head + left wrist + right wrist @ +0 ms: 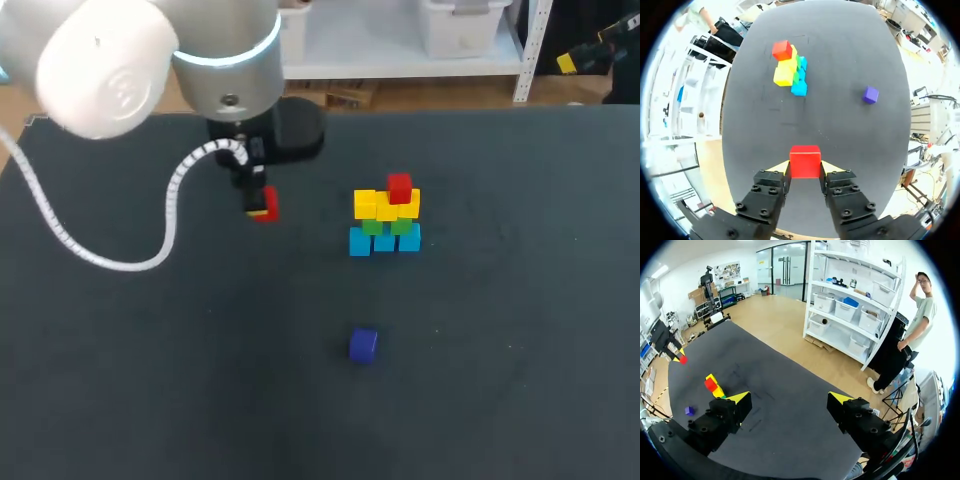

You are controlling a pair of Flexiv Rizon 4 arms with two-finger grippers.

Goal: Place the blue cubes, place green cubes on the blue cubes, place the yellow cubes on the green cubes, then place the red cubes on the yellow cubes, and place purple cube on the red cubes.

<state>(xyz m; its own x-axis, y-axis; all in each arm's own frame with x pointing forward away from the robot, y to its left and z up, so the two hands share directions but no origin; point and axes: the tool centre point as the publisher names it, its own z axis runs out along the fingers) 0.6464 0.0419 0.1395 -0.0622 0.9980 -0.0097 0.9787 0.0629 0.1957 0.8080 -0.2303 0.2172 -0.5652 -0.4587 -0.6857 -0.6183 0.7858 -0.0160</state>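
- While the left jaws clamp a red cube [805, 161], the stack [792, 72] stands well to the right of them, its yellow layer [783, 76] bearing a second red cube [781, 49].
- Apart and empty, the right jaws seem farther off.

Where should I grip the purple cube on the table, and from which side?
Take the purple cube by two opposite side faces, coming straight down from above. It sits flat and alone on the table, well clear of the stack, so all sides look free. It seems slightly turned, so align the grip with its faces.
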